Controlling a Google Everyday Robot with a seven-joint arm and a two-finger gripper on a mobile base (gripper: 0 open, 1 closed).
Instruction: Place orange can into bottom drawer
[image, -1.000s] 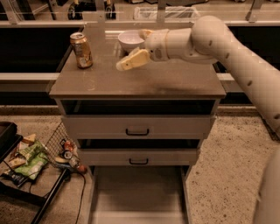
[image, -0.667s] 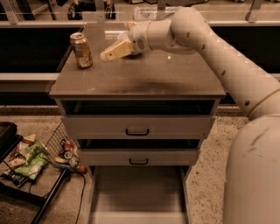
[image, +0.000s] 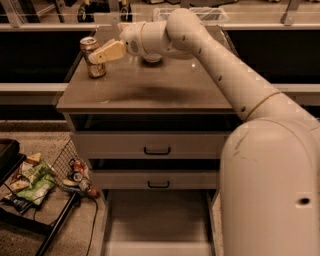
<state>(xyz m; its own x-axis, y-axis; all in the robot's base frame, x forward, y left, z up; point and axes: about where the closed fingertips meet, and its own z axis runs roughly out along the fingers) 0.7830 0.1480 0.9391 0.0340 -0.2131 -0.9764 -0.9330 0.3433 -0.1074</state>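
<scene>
The orange can stands upright at the back left of the cabinet top, its silver top showing. My gripper reaches in from the right, with its pale tip right at the can's right side and partly in front of it. I cannot tell if it touches the can. The bottom drawer is pulled out at floor level, a wide pale tray with nothing in it. The two upper drawers with black handles are pushed in.
A pale bowl sits on the cabinet top behind my wrist. A wire basket with small cans and snack bags stands on the floor at the left. My arm fills the right side.
My gripper has swung left across the cabinet top, from near the bowl to the can's right side. The can has not moved.
</scene>
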